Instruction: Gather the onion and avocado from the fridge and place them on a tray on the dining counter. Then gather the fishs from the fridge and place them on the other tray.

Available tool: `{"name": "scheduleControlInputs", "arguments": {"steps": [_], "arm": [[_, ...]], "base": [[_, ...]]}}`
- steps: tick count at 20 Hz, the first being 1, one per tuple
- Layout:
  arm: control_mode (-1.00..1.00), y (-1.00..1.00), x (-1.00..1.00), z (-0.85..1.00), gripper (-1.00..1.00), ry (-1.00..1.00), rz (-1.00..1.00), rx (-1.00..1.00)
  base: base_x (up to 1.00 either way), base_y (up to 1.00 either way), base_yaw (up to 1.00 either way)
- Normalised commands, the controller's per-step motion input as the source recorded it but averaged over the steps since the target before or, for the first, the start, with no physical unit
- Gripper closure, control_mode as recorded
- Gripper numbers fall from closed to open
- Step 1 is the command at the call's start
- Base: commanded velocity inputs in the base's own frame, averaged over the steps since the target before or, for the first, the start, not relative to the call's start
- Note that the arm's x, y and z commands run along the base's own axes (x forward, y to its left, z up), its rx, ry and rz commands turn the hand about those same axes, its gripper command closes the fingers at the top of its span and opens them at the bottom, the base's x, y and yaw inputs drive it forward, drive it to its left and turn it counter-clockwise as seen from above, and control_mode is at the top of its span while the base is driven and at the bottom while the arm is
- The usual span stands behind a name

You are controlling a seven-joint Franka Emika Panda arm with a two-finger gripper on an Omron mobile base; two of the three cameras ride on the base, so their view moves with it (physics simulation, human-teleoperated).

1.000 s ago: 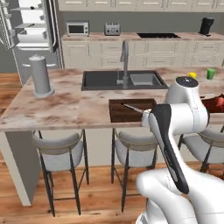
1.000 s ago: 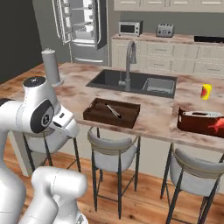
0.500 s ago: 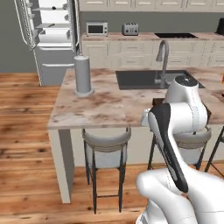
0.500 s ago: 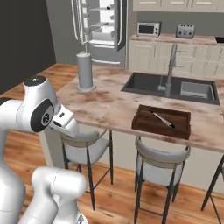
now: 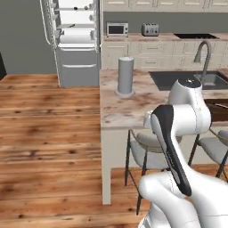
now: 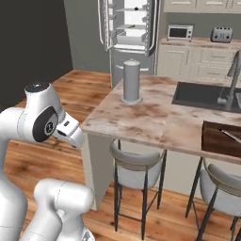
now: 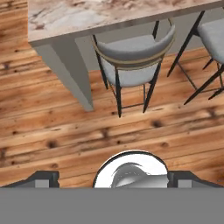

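Observation:
The fridge (image 5: 75,40) (image 6: 129,28) stands at the back with its upper doors open and pale shelves showing. The onion and the avocado are too small to make out on those shelves. The dining counter (image 5: 129,109) (image 6: 155,117) lies between me and the fridge. The dark brown tray (image 6: 220,139) (image 5: 219,111) rests on its near right part with a thin utensil inside. The other tray is out of view. My gripper (image 7: 114,180) is open and holds nothing. It hangs over the wood floor, pointing down in front of a stool (image 7: 133,57).
A grey cylinder (image 5: 125,75) (image 6: 131,81) stands on the counter's left end. The sink (image 6: 202,96) and arched faucet (image 5: 202,53) sit further right. Grey stools (image 6: 136,164) line the counter's near side. Open wood floor (image 5: 44,124) stretches left toward the fridge.
The whole picture has shifted: the base has moved left along the counter, so the fridge looms larger and the tray sits at the right edge. The gripper stays open.

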Motion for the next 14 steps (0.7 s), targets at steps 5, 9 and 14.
{"name": "scheduleControlInputs", "arguments": {"steps": [5,9,14], "arm": [[1.0,0.0,0.0,0.0,-1.0,0.0,0.0,0.0],[1.0,0.0,0.0,0.0,-1.0,0.0,0.0,0.0],[1.0,0.0,0.0,0.0,-1.0,0.0,0.0,0.0]], "base": [[0.08,1.0,0.0],[0.3,1.0,-0.03],[0.57,1.0,-0.09]]}}
